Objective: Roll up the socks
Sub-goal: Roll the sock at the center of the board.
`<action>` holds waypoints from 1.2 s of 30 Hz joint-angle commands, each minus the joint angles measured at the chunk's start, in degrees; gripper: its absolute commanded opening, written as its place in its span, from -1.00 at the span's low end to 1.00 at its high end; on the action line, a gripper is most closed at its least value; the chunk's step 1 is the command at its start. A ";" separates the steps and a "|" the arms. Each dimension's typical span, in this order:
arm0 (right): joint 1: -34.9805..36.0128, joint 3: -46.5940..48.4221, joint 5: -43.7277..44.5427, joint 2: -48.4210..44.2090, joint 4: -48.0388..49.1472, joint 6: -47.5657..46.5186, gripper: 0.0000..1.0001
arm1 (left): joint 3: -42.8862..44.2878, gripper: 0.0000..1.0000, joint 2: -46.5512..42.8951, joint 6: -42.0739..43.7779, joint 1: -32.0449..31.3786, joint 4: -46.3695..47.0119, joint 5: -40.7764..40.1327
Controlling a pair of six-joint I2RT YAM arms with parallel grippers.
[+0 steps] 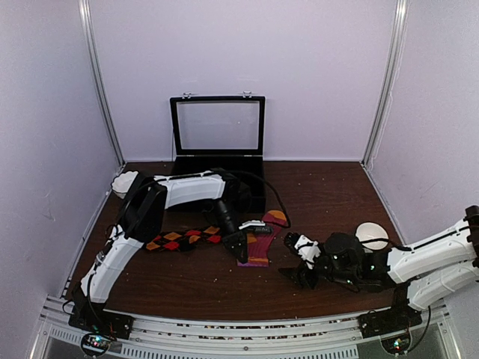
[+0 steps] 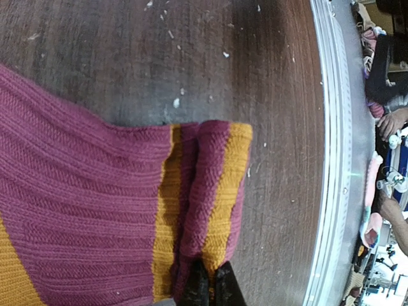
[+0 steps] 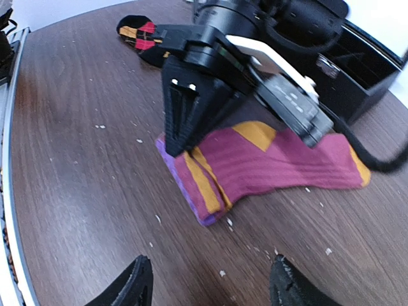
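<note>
The magenta-pink sock (image 1: 263,241) lies flat on the brown table, with its orange-striped cuff end folded over once (image 2: 207,185). My left gripper (image 2: 212,284) is shut on that folded edge; it also shows in the top view (image 1: 241,253) and the right wrist view (image 3: 176,141). The purple underside of the fold shows in the right wrist view (image 3: 191,194). The black argyle sock (image 1: 183,239) lies stretched out to the left, under the left arm. My right gripper (image 3: 210,280) is open and empty, low over the table just short of the pink sock's folded end (image 1: 294,275).
A black case (image 1: 217,161) with its glass lid raised stands at the back centre. A white round thing (image 1: 372,233) lies behind the right arm and another white thing (image 1: 123,182) at the back left. The metal rail (image 2: 331,159) runs along the near table edge.
</note>
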 commanded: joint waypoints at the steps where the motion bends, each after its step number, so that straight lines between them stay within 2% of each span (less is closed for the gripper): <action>1: 0.42 4.20 -5.29 5.80 5.02 -7.61 0.20 | 2.08 -1.00 3.16 -1.01 0.62 -1.64 0.03; 7: 0.42 11.21 -9.92 12.81 2.51 -14.03 0.00 | 2.73 -1.00 3.78 -0.44 1.04 -3.36 1.63; 17: 0.41 18.15 -12.61 22.12 0.01 -19.96 -0.13 | 3.49 -1.00 4.70 -1.37 1.17 -4.08 0.69; 27: -2.13 21.73 -13.01 29.25 -1.16 -19.37 -0.27 | 4.22 -1.00 4.51 -1.98 1.09 -4.10 -1.33; 33: -3.53 21.57 -14.01 30.53 -2.06 -18.66 -0.47 | 3.62 -0.99 4.50 -1.52 1.09 -4.51 -1.10; 36: -4.03 20.89 -14.16 31.05 -1.74 -18.01 -0.60 | 3.61 -0.92 4.28 -0.61 1.08 -5.22 -0.85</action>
